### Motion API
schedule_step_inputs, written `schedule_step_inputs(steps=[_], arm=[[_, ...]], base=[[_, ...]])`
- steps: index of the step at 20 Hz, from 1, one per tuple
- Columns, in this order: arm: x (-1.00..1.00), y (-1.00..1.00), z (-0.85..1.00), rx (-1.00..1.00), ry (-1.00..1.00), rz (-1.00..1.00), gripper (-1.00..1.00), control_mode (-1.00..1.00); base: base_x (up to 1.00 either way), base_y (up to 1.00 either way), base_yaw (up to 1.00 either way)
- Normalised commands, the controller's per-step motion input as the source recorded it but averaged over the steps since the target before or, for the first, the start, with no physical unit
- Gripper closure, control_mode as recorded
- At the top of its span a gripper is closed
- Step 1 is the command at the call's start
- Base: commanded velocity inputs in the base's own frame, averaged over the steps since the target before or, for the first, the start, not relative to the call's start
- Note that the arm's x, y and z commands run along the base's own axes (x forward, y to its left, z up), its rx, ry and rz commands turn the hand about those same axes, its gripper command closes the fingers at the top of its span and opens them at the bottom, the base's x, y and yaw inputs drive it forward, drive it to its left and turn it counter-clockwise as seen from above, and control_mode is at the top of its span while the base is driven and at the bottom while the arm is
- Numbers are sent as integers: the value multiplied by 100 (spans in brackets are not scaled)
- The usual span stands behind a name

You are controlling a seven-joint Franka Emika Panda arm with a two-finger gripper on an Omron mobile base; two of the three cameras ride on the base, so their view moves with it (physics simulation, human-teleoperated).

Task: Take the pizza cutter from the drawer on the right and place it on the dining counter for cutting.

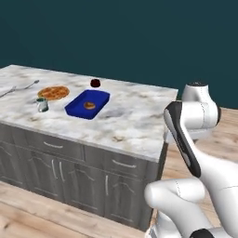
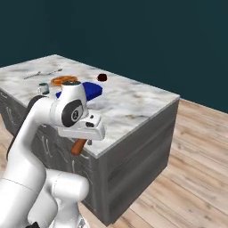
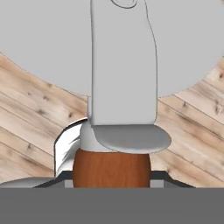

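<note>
Gripper (image 2: 81, 143) was clamped on the reddish handle of the pizza cutter (image 3: 114, 87), held in the air just off the near edge of the dining counter (image 2: 133, 104), its wheel looming large in the hand view over the wood floor (image 3: 35, 105). Looked light and rigid, with a slick, sharp-edged steel wheel, so the handle seemed the right place to hold. Counted one cutter, one blue tray (image 1: 76, 108), one pizza (image 1: 53, 92), one mug (image 1: 42, 105), one dark cup (image 1: 95, 83).
</note>
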Motion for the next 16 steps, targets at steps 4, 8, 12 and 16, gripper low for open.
schedule_step_inputs(steps=[4,8,12,16], arm=[[0,0,0,0,0,0,100,100],[0,0,0,0,0,0,100,100],[0,0,0,0,0,0,100,100],[0,0,0,0,0,0,100,100]], base=[[69,2,18],[46,0,16],[1,24,3],[18,74,-5]])
